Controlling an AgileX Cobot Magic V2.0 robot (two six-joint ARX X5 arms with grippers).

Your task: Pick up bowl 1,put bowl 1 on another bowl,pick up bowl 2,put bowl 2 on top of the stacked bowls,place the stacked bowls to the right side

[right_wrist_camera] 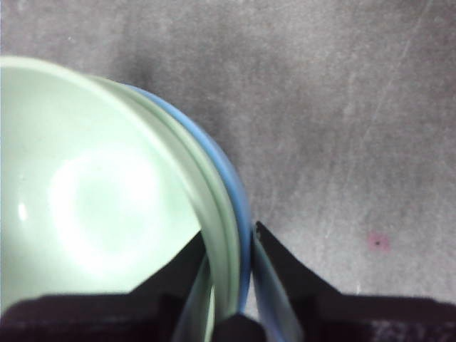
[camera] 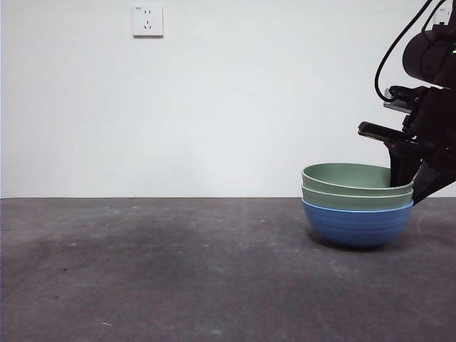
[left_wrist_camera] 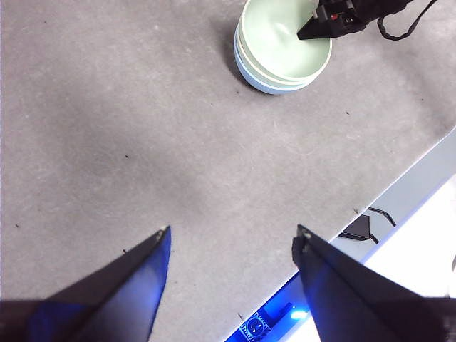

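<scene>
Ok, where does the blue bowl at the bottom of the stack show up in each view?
Front view: the blue bowl sits on the table at right, under two green bowls.
Left wrist view: far off, only a pale sliver under the green bowls.
Right wrist view: a blue rim arc between the right gripper fingers.
Shared landmark: the top green bowl.

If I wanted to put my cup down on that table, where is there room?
The dark table is bare from the stacked bowls across to the opposite edge. Around the bowls it is crowded: the right end effector grips their rim. The left end effector hovers over bare tabletop.
</scene>
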